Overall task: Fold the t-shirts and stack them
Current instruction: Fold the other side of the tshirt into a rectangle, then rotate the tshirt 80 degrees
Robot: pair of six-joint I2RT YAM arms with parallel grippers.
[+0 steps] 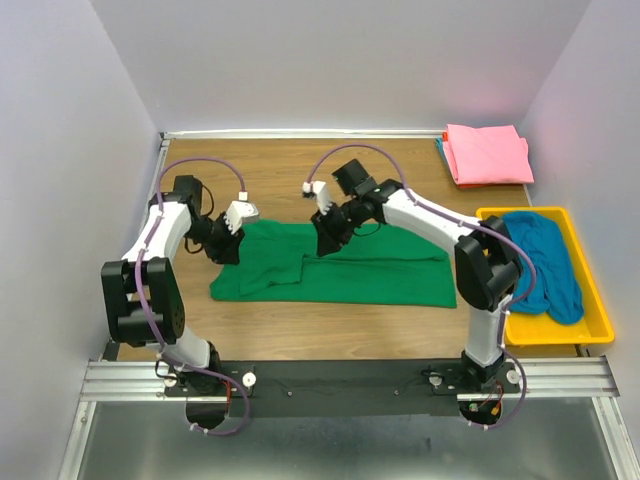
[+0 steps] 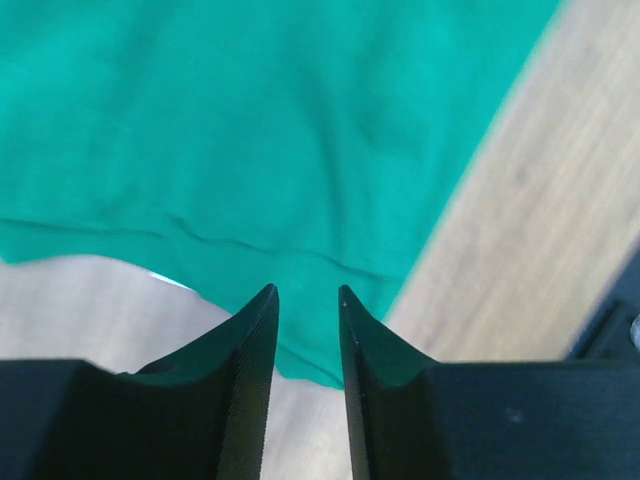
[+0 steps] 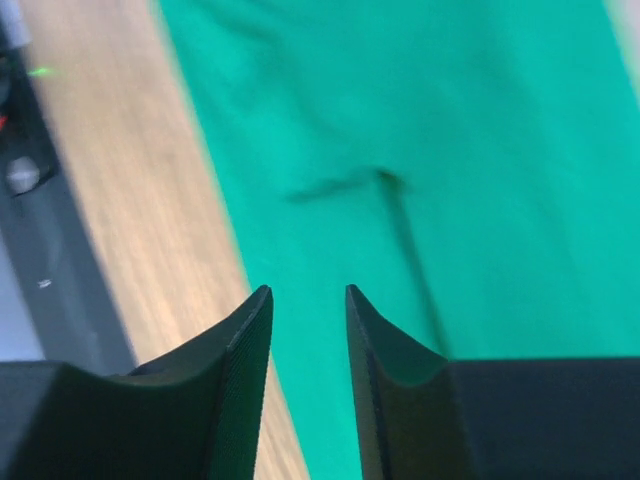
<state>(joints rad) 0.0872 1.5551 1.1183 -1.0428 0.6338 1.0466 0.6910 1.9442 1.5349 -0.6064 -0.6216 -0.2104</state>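
Note:
A dark green t-shirt point(image 1: 370, 275) lies spread on the wooden table, partly folded, with a fold edge near its middle. My left gripper point(image 1: 230, 238) hovers over the shirt's left end. In the left wrist view its jaws point(image 2: 305, 295) stand slightly apart and empty above the green shirt's point(image 2: 250, 130) hem corner. My right gripper point(image 1: 328, 240) hovers over the shirt's upper middle. In the right wrist view its jaws point(image 3: 308, 292) are open and empty over the green fabric point(image 3: 450, 150) near its edge. A folded pink t-shirt point(image 1: 487, 153) lies at the back right. A teal-blue t-shirt point(image 1: 545, 262) lies crumpled in the tray.
A yellow plastic tray point(image 1: 600, 312) stands at the right edge and holds the teal-blue shirt. Bare wooden table point(image 1: 280, 170) shows behind and in front of the green shirt. White walls close in the left, back and right sides.

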